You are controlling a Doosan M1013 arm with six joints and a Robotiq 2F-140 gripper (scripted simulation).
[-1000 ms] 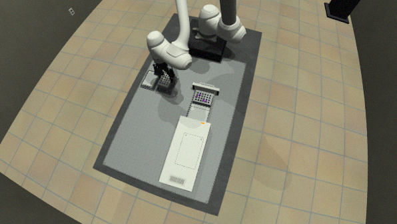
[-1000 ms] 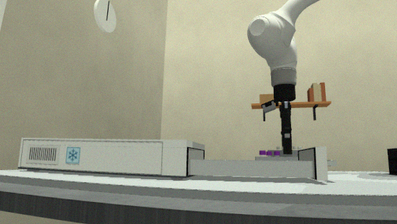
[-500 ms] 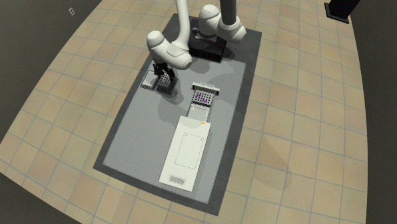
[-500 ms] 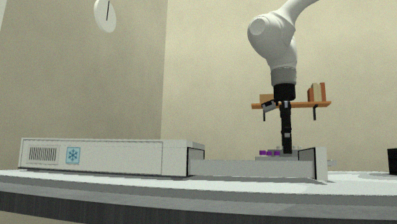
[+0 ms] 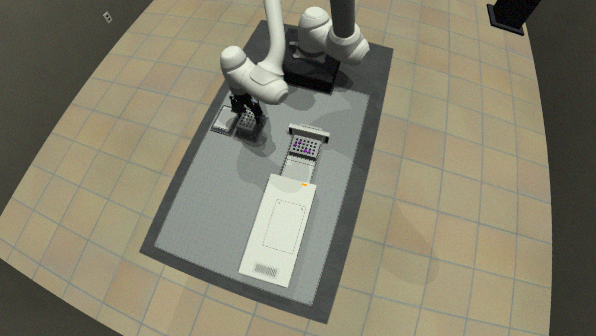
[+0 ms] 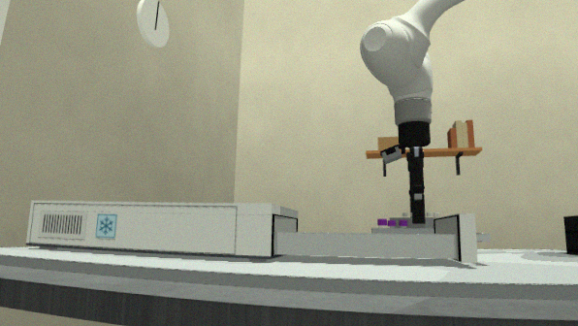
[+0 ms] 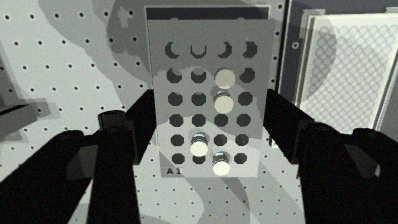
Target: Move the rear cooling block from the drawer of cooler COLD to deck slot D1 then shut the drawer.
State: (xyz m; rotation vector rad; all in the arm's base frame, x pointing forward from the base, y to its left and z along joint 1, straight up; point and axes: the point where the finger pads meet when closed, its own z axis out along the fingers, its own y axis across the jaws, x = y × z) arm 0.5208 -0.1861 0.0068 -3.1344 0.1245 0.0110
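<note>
block: past the open drawer (image 5: 298, 170) (image 6: 364, 244) of the cooler (image 5: 277, 225) (image 6: 145, 228), at d1
jaws: squeezing the rear block (image 5: 246, 131) (image 6: 430, 222) (image 7: 212, 32)
tubes (image 6: 429, 214) (image 7: 225, 78): a tipped landing could bounce them out
slot: can't tell if flat
</note>
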